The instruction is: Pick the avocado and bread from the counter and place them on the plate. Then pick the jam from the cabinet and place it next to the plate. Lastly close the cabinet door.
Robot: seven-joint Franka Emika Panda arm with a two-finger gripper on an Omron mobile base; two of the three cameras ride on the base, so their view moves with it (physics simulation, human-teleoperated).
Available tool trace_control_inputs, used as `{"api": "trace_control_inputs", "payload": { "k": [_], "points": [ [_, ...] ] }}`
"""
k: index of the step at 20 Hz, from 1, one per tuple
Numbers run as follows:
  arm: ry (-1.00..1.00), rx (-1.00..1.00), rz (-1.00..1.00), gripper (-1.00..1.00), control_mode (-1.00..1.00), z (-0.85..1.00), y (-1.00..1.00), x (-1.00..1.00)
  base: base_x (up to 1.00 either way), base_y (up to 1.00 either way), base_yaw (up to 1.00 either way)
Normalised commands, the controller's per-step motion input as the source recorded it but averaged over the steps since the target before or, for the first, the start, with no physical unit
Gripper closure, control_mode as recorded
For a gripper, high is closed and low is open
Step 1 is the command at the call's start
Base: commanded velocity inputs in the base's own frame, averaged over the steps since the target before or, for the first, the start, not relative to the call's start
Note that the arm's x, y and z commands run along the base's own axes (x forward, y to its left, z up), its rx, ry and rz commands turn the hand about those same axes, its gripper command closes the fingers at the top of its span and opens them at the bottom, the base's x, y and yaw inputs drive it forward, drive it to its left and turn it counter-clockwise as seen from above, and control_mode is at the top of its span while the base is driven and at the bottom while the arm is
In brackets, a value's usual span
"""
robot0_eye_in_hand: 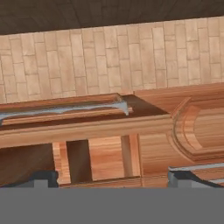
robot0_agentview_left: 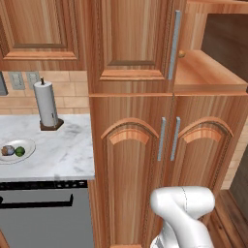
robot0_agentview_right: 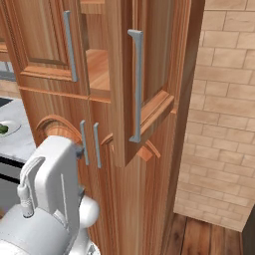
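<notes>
White arm segments (robot0_agentview_left: 183, 213) filled the near ground of both base views, rising in front of the cabinet (robot0_agentview_left: 145, 145). From the hand camera two dark fingertips (robot0_eye_in_hand: 41, 179) stood far apart at the bottom edge, so the gripper (robot0_eye_in_hand: 113, 181) was spread wide with nothing between its tips.

Just past the arm, the cabinet showed two arched lower doors, shut, each with one upright silver bar handle (robot0_agentview_left: 161, 139); the two bars stood side by side near the middle seam. Above them were two upper doors. The left one (robot0_agentview_left: 131, 41) was shut, its long handle (robot0_agentview_left: 174, 44) running up and down. The right one (robot0_agentview_right: 144, 79) was swung out toward the robot, edge-on in the right base view, its bar (robot0_agentview_right: 136, 84) also upright. Behind it lay a wooden shelf (robot0_agentview_left: 208, 70) with a small round golden-brown thing at its left edge. In the hand view this open door ran sideways across the frame because the camera was rolled.

To the left, the marble counter (robot0_agentview_left: 63, 150) carried one white plate (robot0_agentview_left: 26, 145) near its left end. On the plate sat one brown bread lump (robot0_agentview_left: 7, 150) and one green avocado (robot0_agentview_left: 20, 151), touching or nearly so, bread to the left.

Farther back on the counter one paper towel roll (robot0_agentview_left: 46, 104) stood upright on a dark base, against the tan tiled wall.
</notes>
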Motion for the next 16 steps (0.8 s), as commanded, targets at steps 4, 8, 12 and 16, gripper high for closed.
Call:
{"api": "trace_control_inputs", "payload": {
  "k": [4,8,12,16],
  "points": [
    [0.00,0.13,0.01,-1.00,-1.00,-0.19,-0.55,0.10,0.00,0.00,0.00],
    [0.00,0.13,0.04,-1.00,-1.00,-0.21,-0.59,0.21,0.00,0.00,0.00],
    [0.00,0.11,0.08,-1.00,-1.00,-0.23,-0.49,0.46,0.00,0.00,0.00],
    [0.00,0.08,0.09,-1.00,-1.00,-0.19,-0.34,0.55,0.00,0.00,0.00]
  ]
}}
